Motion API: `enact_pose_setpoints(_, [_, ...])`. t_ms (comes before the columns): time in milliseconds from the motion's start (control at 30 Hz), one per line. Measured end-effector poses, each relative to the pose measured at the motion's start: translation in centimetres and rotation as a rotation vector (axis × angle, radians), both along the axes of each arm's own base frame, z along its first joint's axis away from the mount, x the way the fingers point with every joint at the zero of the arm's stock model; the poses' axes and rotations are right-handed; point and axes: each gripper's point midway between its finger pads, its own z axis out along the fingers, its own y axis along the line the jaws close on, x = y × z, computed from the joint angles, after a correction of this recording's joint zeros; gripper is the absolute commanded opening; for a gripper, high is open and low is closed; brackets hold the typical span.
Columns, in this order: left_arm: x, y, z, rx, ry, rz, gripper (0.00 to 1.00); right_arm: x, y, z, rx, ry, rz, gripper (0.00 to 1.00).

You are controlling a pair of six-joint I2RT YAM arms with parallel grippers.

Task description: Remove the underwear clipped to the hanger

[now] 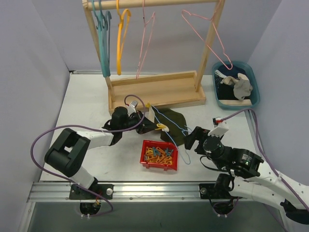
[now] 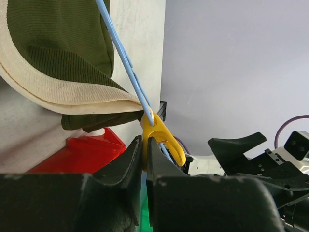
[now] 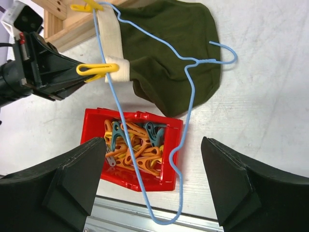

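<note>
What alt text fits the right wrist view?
Dark olive underwear lies on a white table, held to a blue wire hanger by two yellow clips; the left arm's jaws pinch one clip. Below sits a red bin of clips, framed by the right arm's open jaws.

Olive underwear (image 3: 169, 53), blue hanger (image 2: 125, 60), yellow clip (image 3: 96, 69).

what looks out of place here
The thin blue wire hanger is down at the white table, not on the wooden rack, slanting across the red plastic clip tray, dark olive cloth briefs still clipped on.
</note>
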Motion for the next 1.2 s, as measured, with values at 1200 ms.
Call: enact_pose_setpoints(1200, [-2.2,-1.7,4.7,-0.25,-0.173,-0.174,0.1,8.8,5.8,-3.0,0.707,0.028,0.25,0.83])
